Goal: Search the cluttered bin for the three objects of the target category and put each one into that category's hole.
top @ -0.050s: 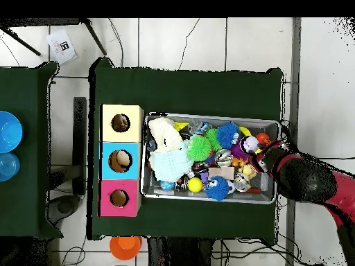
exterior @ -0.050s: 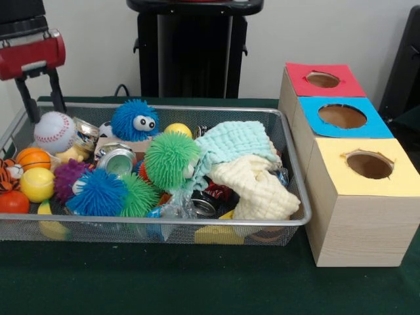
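- The silver wire-mesh bin (exterior @ -0.050s: 289,164) sits on the dark green worktop (exterior @ -0.050s: 164,282), crowded with toys, cans and cloths; the white baseball is lifted above the other toys.
- Just beside the bin stands a pale wooden box (exterior @ -0.050s: 354,223) with three round holes in a row: a red-topped hole (exterior @ -0.050s: 323,80), a blue-topped hole (exterior @ -0.050s: 342,116) and a yellow-topped hole (exterior @ -0.050s: 369,165).
- In the overhead view something small seems to lie inside each hole, but what it is cannot be told.
- The red and black gripper (exterior @ -0.050s: 38,98) hangs at the bin's end farthest from the box, above the white baseball (exterior @ -0.050s: 54,130). It holds the baseball; its fingers are about half open.
- The target category is not shown, so the task's things could be any of several groups:
  - balls: the baseball, an orange basketball (exterior @ -0.050s: 33,157) and a yellow ball (exterior @ -0.050s: 37,184) at the gripper's end;
  - spiky rubber puffers: a blue one with eyes (exterior @ -0.050s: 134,120), a green one (exterior @ -0.050s: 169,159);
  - waffle cloths: a pale blue one (exterior @ -0.050s: 236,143) and a cream one (exterior @ -0.050s: 259,190) at the box's end;
  - a crushed metal can (exterior @ -0.050s: 117,159) mid-bin.
- Judged step: holding the baseball just picked up.
- Next move calls for carrying the baseball over to the box, clear of the mesh wall and neighbours.
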`<state>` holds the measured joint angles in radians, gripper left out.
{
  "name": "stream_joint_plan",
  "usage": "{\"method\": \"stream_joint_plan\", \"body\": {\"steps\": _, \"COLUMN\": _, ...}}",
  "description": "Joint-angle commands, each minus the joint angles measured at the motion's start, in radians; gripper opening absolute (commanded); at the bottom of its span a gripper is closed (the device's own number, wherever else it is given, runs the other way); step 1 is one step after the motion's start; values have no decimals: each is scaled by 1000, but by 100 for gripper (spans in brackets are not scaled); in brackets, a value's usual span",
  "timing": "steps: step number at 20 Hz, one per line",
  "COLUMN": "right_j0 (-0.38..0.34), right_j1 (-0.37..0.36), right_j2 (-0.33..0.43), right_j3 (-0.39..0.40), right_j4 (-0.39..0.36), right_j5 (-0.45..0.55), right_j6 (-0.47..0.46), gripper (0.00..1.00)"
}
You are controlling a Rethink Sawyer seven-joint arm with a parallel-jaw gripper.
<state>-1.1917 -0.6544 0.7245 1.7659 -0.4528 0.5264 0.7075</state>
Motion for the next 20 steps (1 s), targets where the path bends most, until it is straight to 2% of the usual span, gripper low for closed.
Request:
{"method": "stream_joint_plan", "body": {"steps": 1, "right_j0": 36, "right_j1": 101, "right_j2": 22, "right_j3": 52, "right_j4": -38, "right_j5": -107, "right_j6": 100, "gripper": 0}}
{"method": "stream_joint_plan", "body": {"steps": 9, "right_j0": 68, "right_j1": 140, "right_j2": -27, "right_j3": 50, "right_j4": -71, "right_j5": -163, "right_j6": 98, "gripper": 0}}
{"method": "stream_joint_plan", "body": {"steps": 15, "right_j0": 96, "right_j1": 136, "right_j2": -58, "right_j3": 40, "right_j4": -98, "right_j5": -154, "right_j6": 102, "gripper": 0}}
{"method": "stream_joint_plan", "body": {"steps": 16, "right_j0": 104, "right_j1": 131, "right_j2": -66, "right_j3": 36, "right_j4": -104, "right_j5": -144, "right_j6": 106, "gripper": 100}}
{"method": "stream_joint_plan", "body": {"steps": 20, "right_j0": 123, "right_j1": 118, "right_j2": -82, "right_j3": 28, "right_j4": -106, "right_j5": -121, "right_j6": 112, "gripper": 100}}
